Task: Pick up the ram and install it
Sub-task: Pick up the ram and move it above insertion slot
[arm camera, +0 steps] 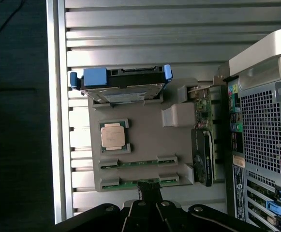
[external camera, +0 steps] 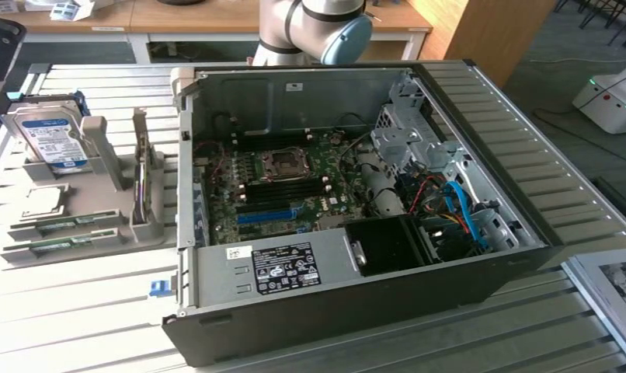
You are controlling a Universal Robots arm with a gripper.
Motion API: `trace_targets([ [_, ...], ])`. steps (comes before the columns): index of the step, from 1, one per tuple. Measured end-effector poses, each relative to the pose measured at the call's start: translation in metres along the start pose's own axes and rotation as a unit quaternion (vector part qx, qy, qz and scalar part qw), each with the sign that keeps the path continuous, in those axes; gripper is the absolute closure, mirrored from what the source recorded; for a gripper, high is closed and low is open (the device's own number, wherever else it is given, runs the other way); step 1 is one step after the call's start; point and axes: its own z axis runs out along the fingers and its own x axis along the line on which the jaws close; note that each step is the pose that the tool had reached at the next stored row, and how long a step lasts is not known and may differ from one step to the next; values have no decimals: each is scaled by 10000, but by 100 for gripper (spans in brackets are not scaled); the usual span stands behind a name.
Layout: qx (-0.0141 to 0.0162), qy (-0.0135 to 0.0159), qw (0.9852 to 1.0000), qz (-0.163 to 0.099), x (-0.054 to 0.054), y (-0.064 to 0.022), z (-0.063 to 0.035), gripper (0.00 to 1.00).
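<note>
Found end effector (arm camera: 149, 186) closed, fingers together, clamped on nothing. Placed it high above the table, well away from the outermost ram (arm camera: 126, 183), which lies flat in end clips on a grey fixture tray (arm camera: 145, 140). Determined it was clear, not touching. Logged a second ram stick (arm camera: 138, 163) parallel and just beside.

Judged the step in hand as approach for pick-up: grasp not yet made, installation not begun. Judged the grasp to call for fingers parted first, then set astride the thin board's long edges, clear of the clips.

Noted further along the same tray a square processor chip (arm camera: 113, 135), then a hard drive (arm camera: 121, 84) in blue rails, propped upright. Noted an expansion card (arm camera: 203, 159) standing on edge at the tray's case side.

Recorded an open computer case (external camera: 520, 233) beside the tray, towards the exterior view's right, with motherboard (external camera: 324, 203) exposed. Judged the black memory slots (external camera: 287, 185) by the processor socket to be vacant.

Rated the worktop (external camera: 85, 311) as slatted pale metal, level, brightly lit. Observed beyond it wooden desks (external camera: 189, 19) and a white machine (external camera: 616, 97) with a green light.
</note>
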Motion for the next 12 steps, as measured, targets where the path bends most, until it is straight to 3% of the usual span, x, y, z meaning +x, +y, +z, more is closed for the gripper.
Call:
trace_targets([
  [7, -7, 13, 9996, -285, 0, 0, 0, 90],
  [12, -13, 26, 9984, -568, 0, 0, 0, 90],
])
